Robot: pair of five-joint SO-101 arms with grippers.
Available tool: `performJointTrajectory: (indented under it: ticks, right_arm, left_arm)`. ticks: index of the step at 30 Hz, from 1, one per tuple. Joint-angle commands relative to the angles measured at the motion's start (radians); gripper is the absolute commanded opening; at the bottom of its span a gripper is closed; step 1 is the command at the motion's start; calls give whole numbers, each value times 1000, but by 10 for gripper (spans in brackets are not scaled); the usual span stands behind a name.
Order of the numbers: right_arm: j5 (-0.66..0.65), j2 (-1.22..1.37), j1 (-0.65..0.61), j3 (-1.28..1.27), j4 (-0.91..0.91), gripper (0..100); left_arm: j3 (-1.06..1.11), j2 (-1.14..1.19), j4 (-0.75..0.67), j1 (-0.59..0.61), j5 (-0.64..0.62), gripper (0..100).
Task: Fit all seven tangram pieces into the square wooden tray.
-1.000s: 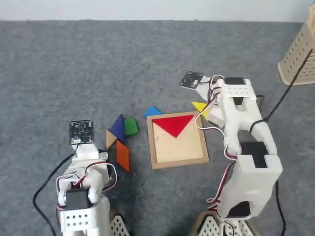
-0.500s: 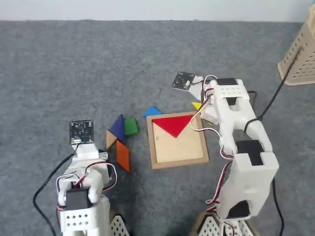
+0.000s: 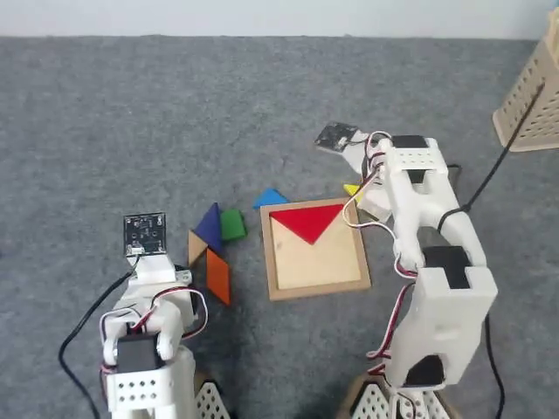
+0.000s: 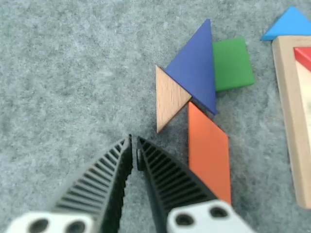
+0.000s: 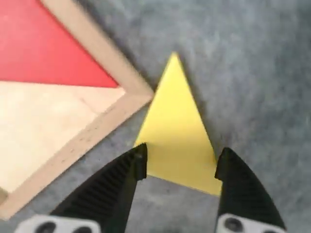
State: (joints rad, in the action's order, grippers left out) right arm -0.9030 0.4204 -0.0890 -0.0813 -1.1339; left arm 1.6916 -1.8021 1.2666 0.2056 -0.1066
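The square wooden tray (image 3: 269,253) lies between the arms with a red triangle (image 3: 307,221) in its far half. Just past its far right corner lies a yellow triangle (image 5: 177,131). My right gripper (image 5: 181,158) is open, with one finger on each side of that triangle's wide end. My left gripper (image 4: 134,143) is shut on nothing, low over the mat near the pale wooden triangle (image 4: 167,97). Beside that lie a dark blue triangle (image 4: 197,73), a green square (image 4: 232,64) and an orange parallelogram (image 4: 209,150). A light blue triangle (image 3: 271,198) sits at the tray's far left corner.
A beige perforated rack (image 3: 533,96) stands at the far right edge. Grey felt covers the table, and the far half is open mat. The right arm (image 3: 410,175) hides most of the yellow triangle (image 3: 353,188) in the high view.
The right arm's wrist swung a little left, then came back right above the yellow triangle. The left arm and the pieces have not moved.
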Motion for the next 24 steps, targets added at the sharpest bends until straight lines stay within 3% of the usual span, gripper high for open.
performJointTrajectory:
  ticks: [1, 12, 20, 24]
  right_arm:
    - [147, 16, 51, 6, -51, 249]
    - [497, 4, 88, 8, -147, 249]
    - [551, -249, 73, -31, -165, 249]
    - [470, -377, 10, -97, -173, 251]
  left_arm:
    - [-5, -20, 2, 2, -9, 12]
    - [-5, -20, 2, 2, -9, 12]
    - [-5, -20, 2, 2, -9, 12]
    - [-5, -20, 2, 2, -9, 12]
